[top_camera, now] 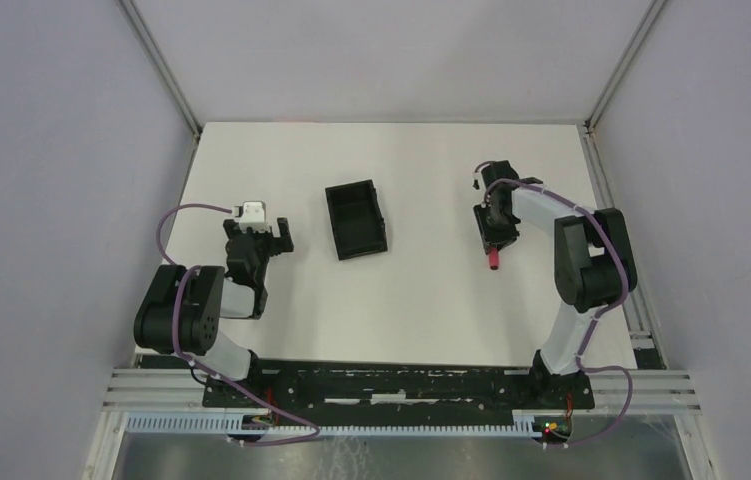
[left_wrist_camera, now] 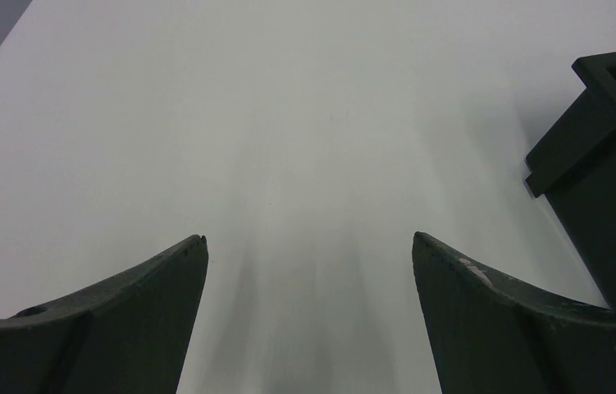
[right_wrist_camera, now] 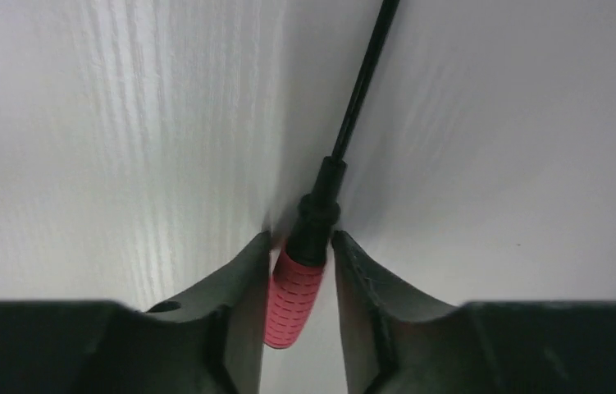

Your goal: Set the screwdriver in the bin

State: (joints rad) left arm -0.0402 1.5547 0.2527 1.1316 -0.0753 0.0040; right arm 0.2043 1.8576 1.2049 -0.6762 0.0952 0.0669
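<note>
The screwdriver (right_wrist_camera: 294,300) lies on the white table, its red handle between the fingers of my right gripper (right_wrist_camera: 300,238). Both fingertips are closing on the handle where it meets the black collar. The thin dark shaft (right_wrist_camera: 362,82) points away from the wrist. From above, the red handle end (top_camera: 492,264) sticks out below my right gripper (top_camera: 497,238) at the right of the table. The black bin (top_camera: 335,222) sits near the table's middle, well to the left of that gripper. My left gripper (top_camera: 259,230) stands open left of the bin (left_wrist_camera: 608,197), with only bare table between its fingers (left_wrist_camera: 308,240).
Grey walls with metal rails (top_camera: 166,70) enclose the white table on three sides. Both arm bases are bolted to the near rail (top_camera: 401,385). Purple cables (top_camera: 176,215) loop off each arm.
</note>
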